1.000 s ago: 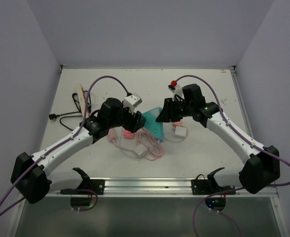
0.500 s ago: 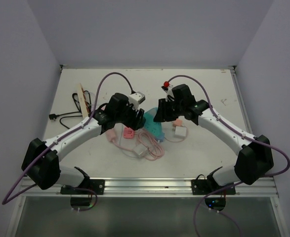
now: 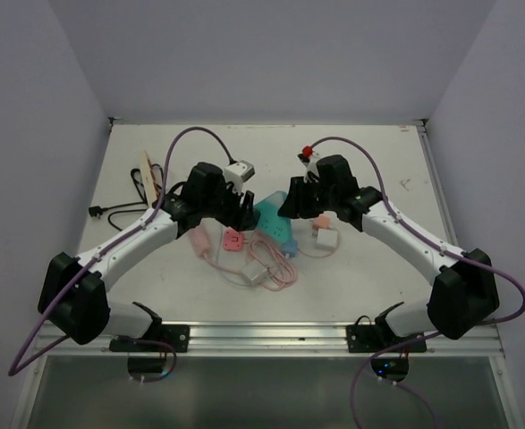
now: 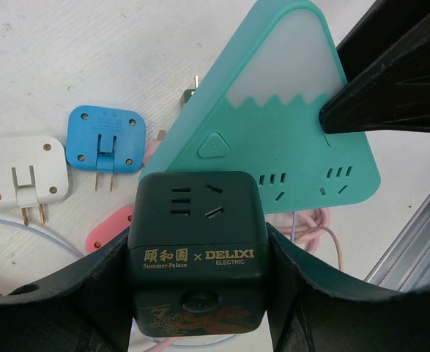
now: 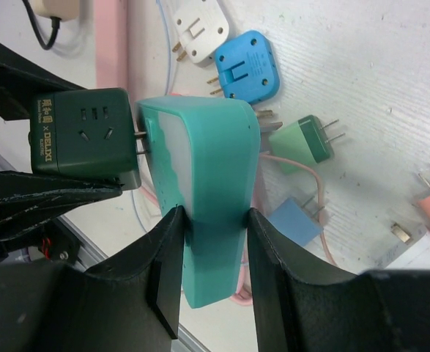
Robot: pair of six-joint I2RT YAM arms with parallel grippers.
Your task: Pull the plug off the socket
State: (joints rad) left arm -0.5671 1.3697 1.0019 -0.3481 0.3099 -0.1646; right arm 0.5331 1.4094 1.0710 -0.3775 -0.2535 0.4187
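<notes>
A teal triangular socket (image 3: 271, 221) is held above the table centre. My right gripper (image 5: 213, 238) is shut on its narrow end (image 5: 207, 154). A dark green cube plug (image 4: 194, 213) marked DELIXI sits against the socket's face (image 4: 273, 132). My left gripper (image 4: 198, 257) is shut on the cube, one finger on each side. In the right wrist view the cube (image 5: 83, 136) stands a little off the socket, with its metal prongs showing in the gap. In the top view the two grippers (image 3: 241, 211) (image 3: 291, 207) face each other across the socket.
Loose adapters lie on the table under the socket: a blue one (image 4: 105, 139), a white one (image 4: 20, 172), a green plug (image 5: 302, 143) and a pink one (image 3: 232, 239). A coiled pink cable (image 3: 271, 265) lies in front. A wooden stick (image 3: 148, 174) and a black cord (image 3: 110, 213) lie at the left.
Both grippers, with the socket and cube between them, have shifted a little toward the back of the table. The left arm's elbow has swung inward.
</notes>
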